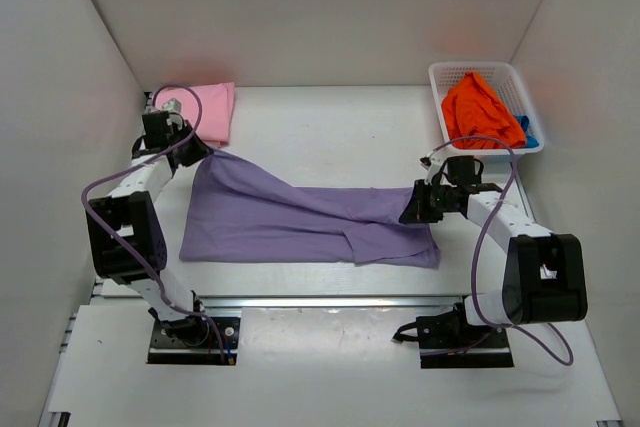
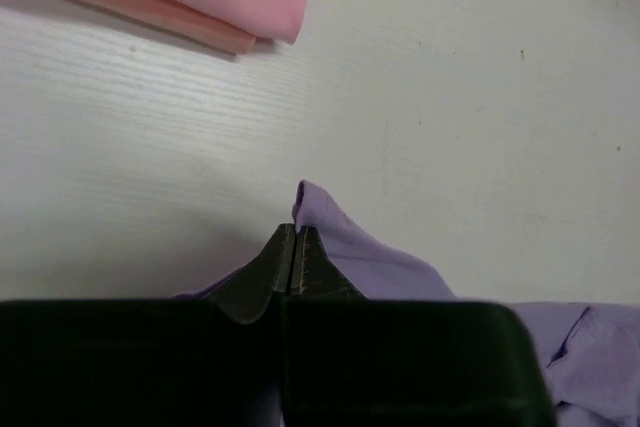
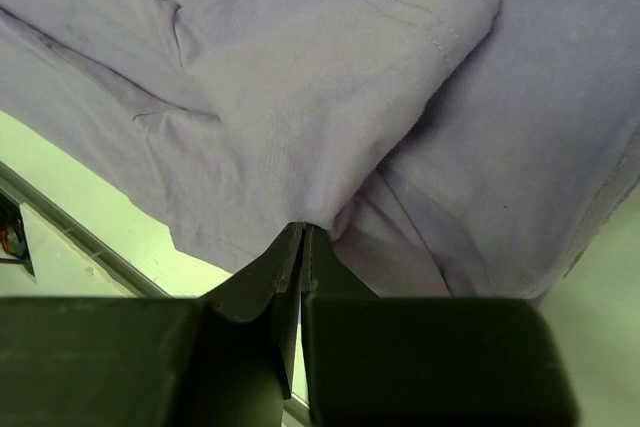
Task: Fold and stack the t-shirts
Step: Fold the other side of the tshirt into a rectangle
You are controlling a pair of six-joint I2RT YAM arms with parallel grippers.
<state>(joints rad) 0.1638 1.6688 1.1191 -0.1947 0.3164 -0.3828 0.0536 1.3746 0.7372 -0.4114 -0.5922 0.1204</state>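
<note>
Where the purple t-shirt (image 1: 300, 222) lies spread across the middle of the top view, we note the left gripper (image 2: 295, 252) pinched tight on its upper-left corner and the right gripper (image 3: 302, 247) pinched tight on a fold at its right end. Pink t-shirt (image 1: 212, 110) sits folded at upper left of the table (image 1: 330, 127), near that corner but apart from it. We see the orange t-shirt (image 1: 480, 109) heaped in the basket (image 1: 447, 72) at upper right, a blue t-shirt (image 1: 530, 130) peeking out beside it.

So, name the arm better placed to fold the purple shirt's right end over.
Right, probably. The right gripper is shut on that end of the purple shirt; the left gripper pinches the opposite far corner, by the pink shirt.
</note>
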